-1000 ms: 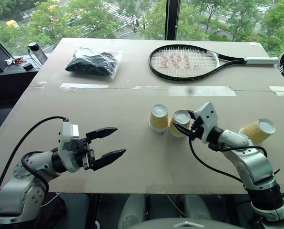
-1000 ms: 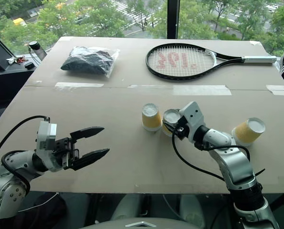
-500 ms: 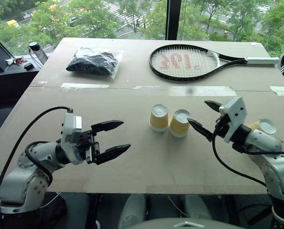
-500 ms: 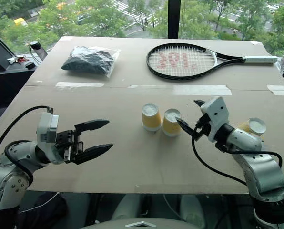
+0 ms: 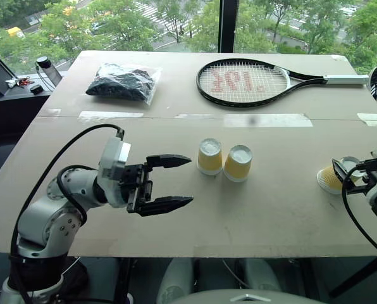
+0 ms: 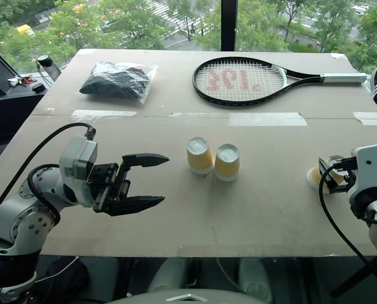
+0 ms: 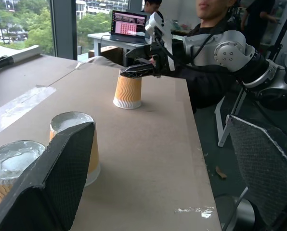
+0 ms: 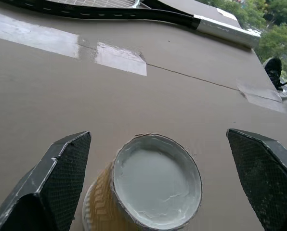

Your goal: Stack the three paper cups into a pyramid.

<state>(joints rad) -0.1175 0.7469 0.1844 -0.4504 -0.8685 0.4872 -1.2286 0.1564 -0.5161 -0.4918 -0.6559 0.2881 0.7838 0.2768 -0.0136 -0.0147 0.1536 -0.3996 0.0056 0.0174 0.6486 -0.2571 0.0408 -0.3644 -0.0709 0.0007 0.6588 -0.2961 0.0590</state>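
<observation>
Right of the paired cups (image 5: pixel 224 159), the wide-open right gripper (image 8: pixel 158 187) should centre on the third cup (image 8: pixel 148 185) before closing; left gripper (image 5: pixel 169 183) open, empty.

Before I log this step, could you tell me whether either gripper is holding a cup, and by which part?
Nothing is held. The right gripper is open around the third cup; the left gripper is open and empty.

Two of the three paper cups (image 5: pixel 210 156) (image 5: pixel 238 163) stand upside down, white bases up, touching side by side near the middle of the table (image 5: pixel 176 209). The third cup (image 5: pixel 333 178), with the same yellow-orange ribbed sides, also stands inverted, well apart from them, close to the table's right edge.
</observation>
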